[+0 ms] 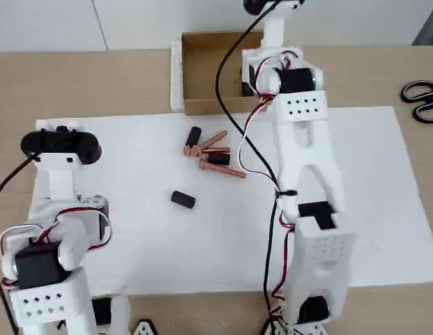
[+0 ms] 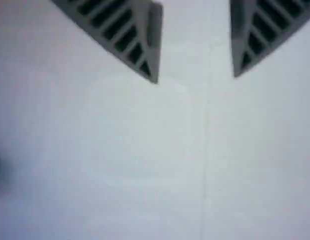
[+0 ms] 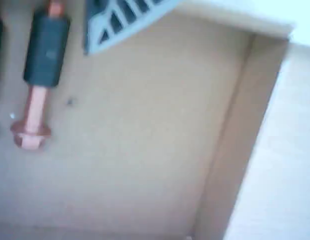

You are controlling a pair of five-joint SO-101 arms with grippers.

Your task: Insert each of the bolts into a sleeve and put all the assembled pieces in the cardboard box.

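The right gripper [image 3: 111, 26] hangs inside the cardboard box [image 3: 233, 131], where sleeved bolts lie delivered; its spread cannot be told. The left gripper [image 2: 194, 77], jaws spread and empty, hovers over the white sheet [image 2: 120, 170]. Loose copper bolts [image 1: 215, 156] and black sleeves [image 1: 183, 199] lie mid-sheet, awaiting assembly.

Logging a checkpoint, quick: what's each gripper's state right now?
Left gripper: open, holding nothing, over the white sheet.
Right gripper: cannot be told; one jaw visible above the cardboard box.
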